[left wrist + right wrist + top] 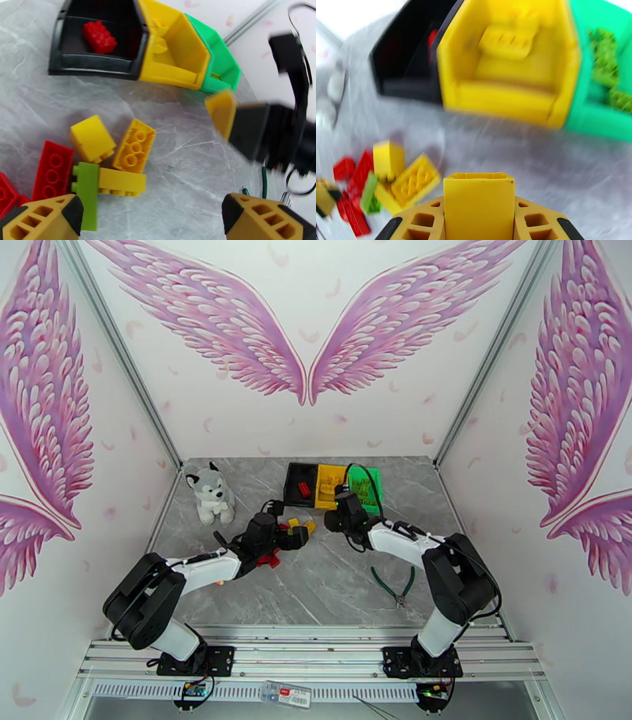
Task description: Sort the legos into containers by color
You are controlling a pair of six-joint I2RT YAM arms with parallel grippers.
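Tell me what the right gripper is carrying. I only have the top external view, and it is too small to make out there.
Observer: The right gripper is shut on a yellow brick, which stands up between its fingers.
Operator: Check the left gripper's jaws.
Observer: The left gripper is open, with nothing between its fingers.
Operator: Say whether any green brick lies in the loose pile.
Observer: Yes, one green brick lies there, beside one of the left gripper's fingers.
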